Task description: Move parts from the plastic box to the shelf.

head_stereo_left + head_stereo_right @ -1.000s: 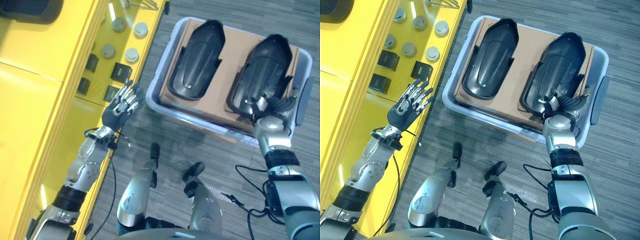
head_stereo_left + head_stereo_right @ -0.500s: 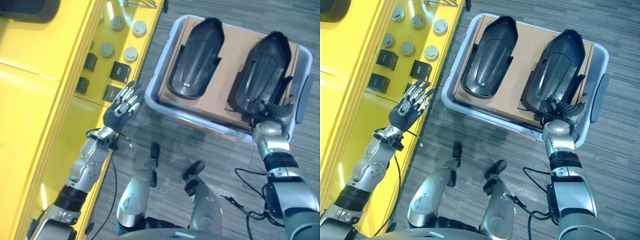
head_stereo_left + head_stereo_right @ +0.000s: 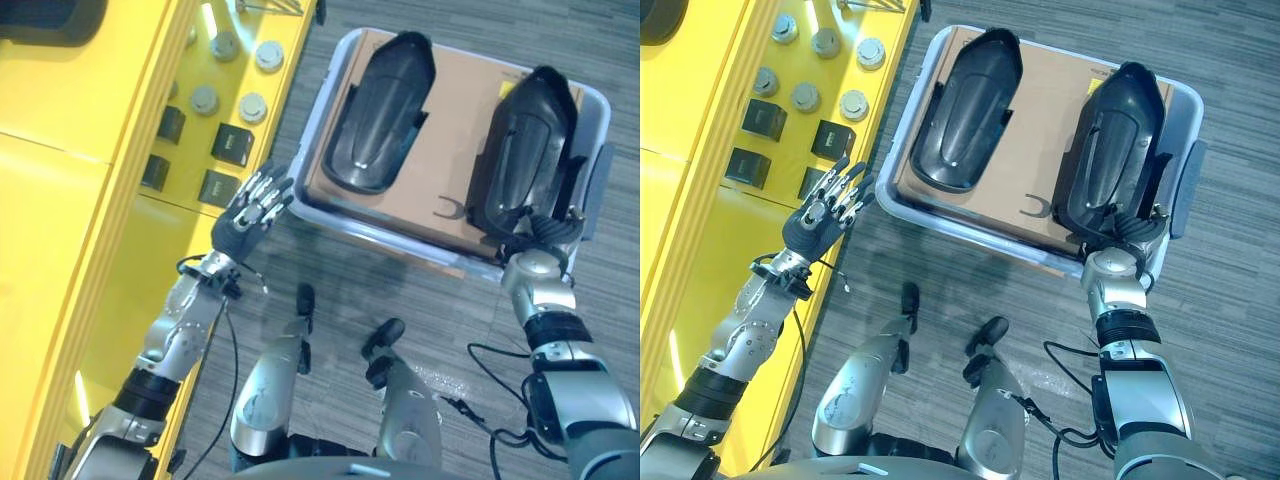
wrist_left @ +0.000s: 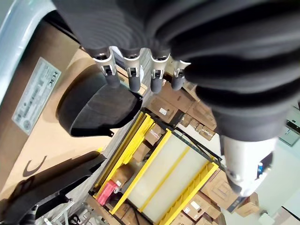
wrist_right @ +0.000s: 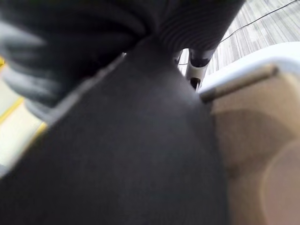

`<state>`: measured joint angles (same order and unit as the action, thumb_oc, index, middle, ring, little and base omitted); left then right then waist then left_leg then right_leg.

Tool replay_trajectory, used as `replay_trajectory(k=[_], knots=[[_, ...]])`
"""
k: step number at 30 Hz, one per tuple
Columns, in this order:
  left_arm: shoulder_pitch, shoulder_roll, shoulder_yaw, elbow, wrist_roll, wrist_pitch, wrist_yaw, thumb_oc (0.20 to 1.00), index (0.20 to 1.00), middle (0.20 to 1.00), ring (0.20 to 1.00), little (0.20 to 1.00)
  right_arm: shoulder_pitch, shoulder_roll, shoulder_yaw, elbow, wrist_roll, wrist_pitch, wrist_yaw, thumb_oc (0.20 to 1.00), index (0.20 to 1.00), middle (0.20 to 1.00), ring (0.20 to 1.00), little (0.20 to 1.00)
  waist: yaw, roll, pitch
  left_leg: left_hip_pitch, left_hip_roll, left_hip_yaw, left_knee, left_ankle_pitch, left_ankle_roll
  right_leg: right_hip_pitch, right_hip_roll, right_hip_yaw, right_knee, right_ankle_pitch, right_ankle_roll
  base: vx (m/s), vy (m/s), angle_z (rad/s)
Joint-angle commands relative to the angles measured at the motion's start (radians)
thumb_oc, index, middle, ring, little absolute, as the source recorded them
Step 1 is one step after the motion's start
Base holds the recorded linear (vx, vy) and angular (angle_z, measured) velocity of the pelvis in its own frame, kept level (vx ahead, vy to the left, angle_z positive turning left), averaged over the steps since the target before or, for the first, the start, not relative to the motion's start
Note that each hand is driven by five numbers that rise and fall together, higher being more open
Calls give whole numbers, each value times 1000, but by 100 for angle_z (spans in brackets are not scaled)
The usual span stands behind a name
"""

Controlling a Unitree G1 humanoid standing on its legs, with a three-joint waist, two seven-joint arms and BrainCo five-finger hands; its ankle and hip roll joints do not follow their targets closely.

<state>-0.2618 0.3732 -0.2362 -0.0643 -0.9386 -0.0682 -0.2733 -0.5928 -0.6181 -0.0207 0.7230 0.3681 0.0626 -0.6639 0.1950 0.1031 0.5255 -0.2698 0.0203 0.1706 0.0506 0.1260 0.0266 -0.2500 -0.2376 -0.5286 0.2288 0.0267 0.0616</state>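
Note:
A pale plastic box [image 3: 320,120] lined with cardboard [image 3: 455,120] stands on the floor and holds two black moulded parts. The left part [image 3: 378,115] lies untouched. My right hand [image 3: 545,230] is curled on the near end of the right part [image 3: 530,130]; up close that part [image 5: 131,154] sits against the palm, beside the box rim [image 5: 253,65]. My left hand [image 3: 245,215] hovers open between the yellow shelf [image 3: 100,200] and the box's near left corner, its fingers [image 4: 133,79] straight.
On the shelf lie round grey parts [image 3: 253,102] and black square parts [image 3: 230,143], just beyond my left hand. Yellow racks with cartons [image 4: 154,173] stand in the distance. Grey carpet lies between shelf and box.
The right part's near end has swung right in my right hand, uncovering a black printed mark on the cardboard. The whole view has shifted a little. My left hand has barely moved.

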Motion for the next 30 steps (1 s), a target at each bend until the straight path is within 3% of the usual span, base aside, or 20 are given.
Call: replay_trajectory(k=[1,10,11,14,17,24,30], knots=[[-17,-21,3,-51,4,-66,-22,1000,1000,1000,1000,1000,-7,1,43,-25,27,-10,0,200,200,200,200,200,26,-28,-6,-35,29,-1,33,-92,-68,31,-53,86,-36,-42,141,0,0,0],[-15,-22,7,-66,10,-53,-26,1000,1000,1000,1000,1000,12,21,28,-52,46,-52,-1,200,200,200,200,200,19,-30,-6,-7,32,3,28,-94,-68,58,-50,84,-42,-43,140,0,0,0],[-7,-23,6,-75,3,-51,-26,1000,1000,1000,1000,1000,23,30,26,-85,36,-87,-4,200,200,200,200,200,17,-31,-15,9,32,4,21,-96,-68,74,-45,83,-51,-44,139,-47,-16,-2],[51,-17,27,-120,-28,-37,30,1000,1000,1000,1000,1000,118,66,1,-335,-14,-107,-10,200,200,200,200,200,-3,-34,-72,75,33,15,-10,-90,-60,139,-28,76,-97,-30,130,19,-11,-6],[97,-8,77,-146,-26,-15,91,1000,1000,1000,1000,1000,204,95,-29,-529,-53,-73,20,200,200,200,200,200,-19,-42,-144,152,37,27,-37,-99,-62,210,-11,84,-137,-32,133,142,-6,-11],[143,-8,127,-151,-28,119,187,1000,1000,1000,1000,1000,270,131,-39,-640,-83,-52,83,200,200,200,200,200,-26,-45,-264,249,46,44,-88,-97,-67,302,9,84,-198,-26,136,83,-22,-5],[95,-21,80,-92,53,242,250,1000,1000,1000,1000,1000,252,154,26,-666,-78,-35,139,200,200,200,200,200,-29,-51,-346,320,50,38,-133,-89,-69,370,27,82,-242,-21,133,57,-48,-5]])
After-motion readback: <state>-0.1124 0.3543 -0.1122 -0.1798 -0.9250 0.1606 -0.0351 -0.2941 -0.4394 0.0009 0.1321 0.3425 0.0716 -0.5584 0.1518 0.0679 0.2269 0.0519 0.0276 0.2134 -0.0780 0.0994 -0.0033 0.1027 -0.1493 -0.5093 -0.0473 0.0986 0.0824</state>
